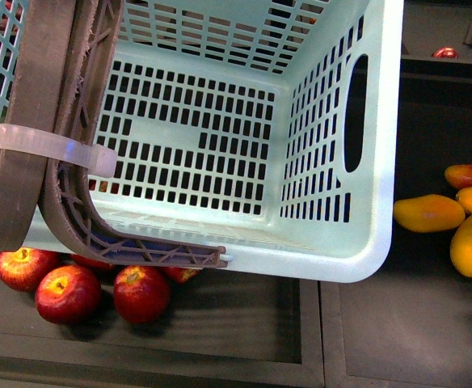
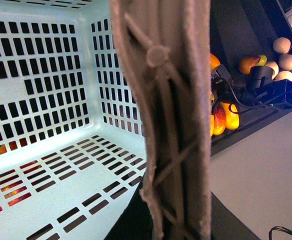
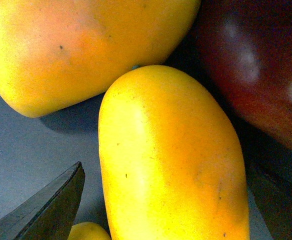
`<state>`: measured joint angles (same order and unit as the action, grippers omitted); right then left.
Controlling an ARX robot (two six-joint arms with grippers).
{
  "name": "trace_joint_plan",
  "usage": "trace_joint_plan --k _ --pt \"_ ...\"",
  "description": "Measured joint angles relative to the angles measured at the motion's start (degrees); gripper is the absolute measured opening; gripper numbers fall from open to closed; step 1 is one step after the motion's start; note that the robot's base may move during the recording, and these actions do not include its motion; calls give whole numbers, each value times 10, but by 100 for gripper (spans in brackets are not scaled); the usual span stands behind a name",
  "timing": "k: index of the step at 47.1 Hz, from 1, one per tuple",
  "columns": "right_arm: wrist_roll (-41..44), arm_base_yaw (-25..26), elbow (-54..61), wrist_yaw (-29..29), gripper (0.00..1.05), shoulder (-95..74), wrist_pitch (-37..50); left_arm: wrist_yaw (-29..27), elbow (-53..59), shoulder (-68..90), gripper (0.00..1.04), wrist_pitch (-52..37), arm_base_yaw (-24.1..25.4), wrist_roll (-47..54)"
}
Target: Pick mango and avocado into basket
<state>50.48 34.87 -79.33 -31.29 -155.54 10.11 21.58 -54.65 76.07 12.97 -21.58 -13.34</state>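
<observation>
Outside the basket [image 1: 333, 242], on the dark tray [image 3: 26, 150]: mango [image 3: 171, 150] lies touching another yellow mango [image 3: 76, 50] | right gripper [image 3: 167, 175] spread open, one finger each side of mango | red apples [image 1: 99, 291] partly hidden under basket edge | brown handle [image 2: 171, 125] fills left wrist view, left gripper's grip cannot be told

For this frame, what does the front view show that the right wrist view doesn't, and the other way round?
Front only: the basket, no fruit visible inside, its brown handle, and red apples by its near edge. Right wrist only: the right end effector, open, fingers either side of the mango. Both: yellow mangoes, though the front view cannot settle which one is straddled.
</observation>
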Motion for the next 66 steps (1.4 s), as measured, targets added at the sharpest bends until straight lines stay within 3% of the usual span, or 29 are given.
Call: trace_joint_plan --k 20,29,42,48,57,66 --pt "-3 1 0 3 97 -4 12 0 0 0 8 0 0 0" --pt "-4 1 1 4 68 -5 17 0 0 0 8 0 0 0" --pt "-15 4 16 -2 65 0 37 0 0 0 8 0 0 0" --pt "-58 9 49 -24 65 26 74 0 0 0 8 0 0 0" --pt "-198 16 139 -101 65 159 167 0 0 0 8 0 0 0" --pt "-265 7 225 -159 64 284 219 0 0 0 8 0 0 0"
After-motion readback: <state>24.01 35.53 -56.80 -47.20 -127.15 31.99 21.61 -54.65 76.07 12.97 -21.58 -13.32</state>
